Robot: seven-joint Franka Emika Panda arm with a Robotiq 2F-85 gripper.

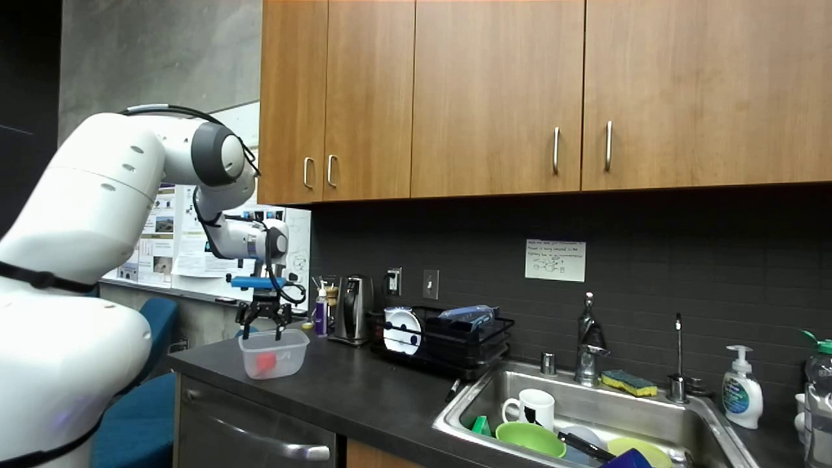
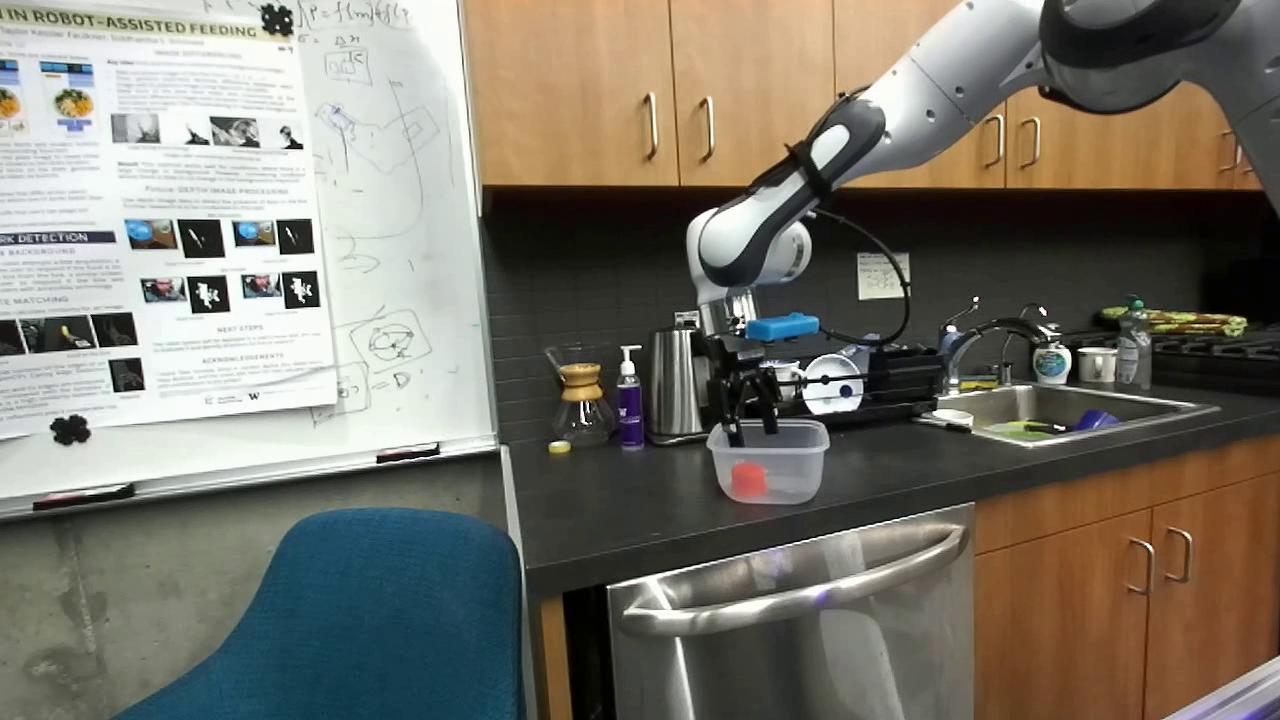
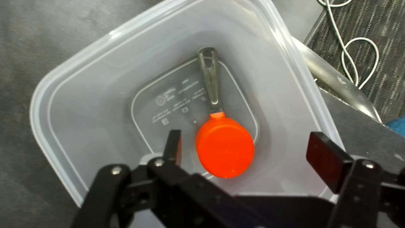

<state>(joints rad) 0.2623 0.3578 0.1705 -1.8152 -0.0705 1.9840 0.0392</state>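
Your scoop lies on the floor of a clear plastic container. Its round bowl is a vivid, even orange-red, and a short neck of the same colour joins it to a glossy grey handle, rounded at the far end with a long hole through it. You see that handle pointing to the top of the wrist view; whether the bowl faces up or down, you cannot tell. In both exterior views the bowl glows reddish through the container's wall. Your jaws stand wide apart above the scoop, and the wrist view shows the bowl between the fingers. The container sits on the dark table.
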